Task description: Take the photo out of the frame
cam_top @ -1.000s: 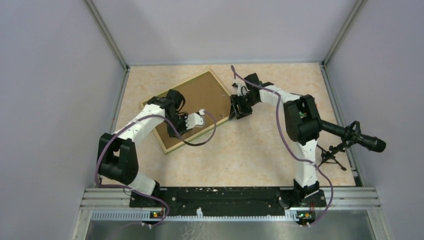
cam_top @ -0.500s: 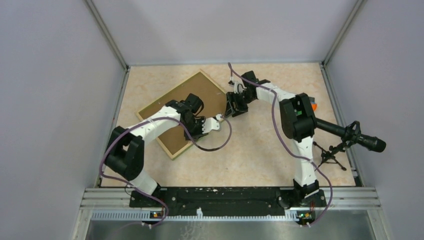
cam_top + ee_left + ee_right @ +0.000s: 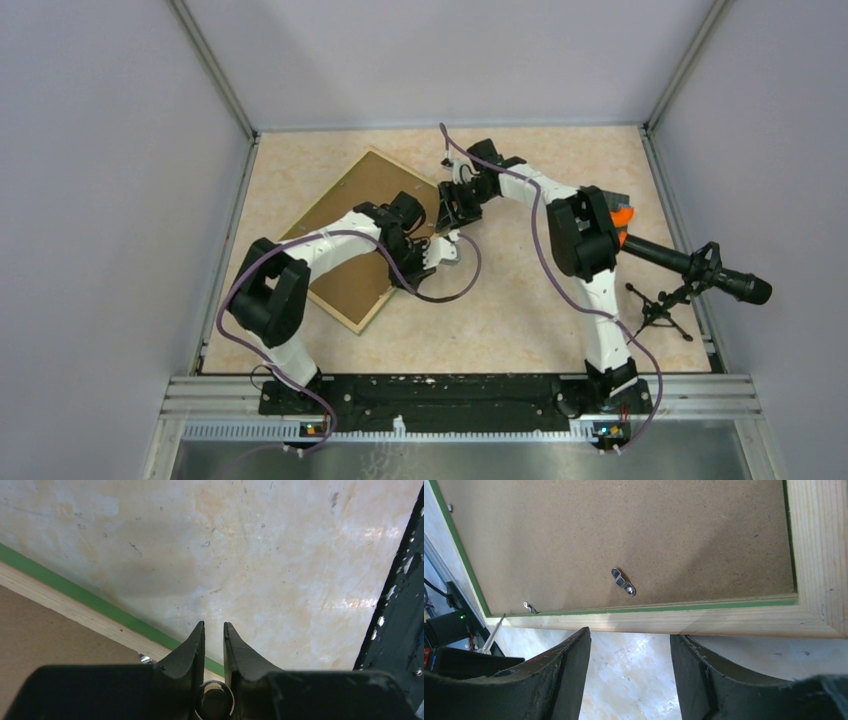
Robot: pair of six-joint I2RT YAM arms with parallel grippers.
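Note:
The frame [image 3: 345, 205] lies back side up on the table, brown board showing inside a thin green and pale wood border. The photo is hidden beneath that board. My left gripper [image 3: 440, 248] hangs just past the frame's right edge; in the left wrist view its jaws [image 3: 214, 625] stand a narrow gap apart over bare table, with the frame's green border [image 3: 100, 602] at their left. My right gripper [image 3: 448, 215] is open, and its fingertips [image 3: 629, 632] sit against the wooden edge of the frame [image 3: 624, 535] with nothing between them.
Small metal clips [image 3: 623, 582] hold the back board in. A black microphone on a tripod [image 3: 700, 270] stands at the right, with an orange piece [image 3: 622, 215] by it. Grey walls enclose the table on three sides. A black rail [image 3: 450, 390] runs along the near edge.
The frame has swung round, its far corner moving left. My left gripper slid right, off the board and past the frame's edge. My right gripper followed leftward and widened slightly.

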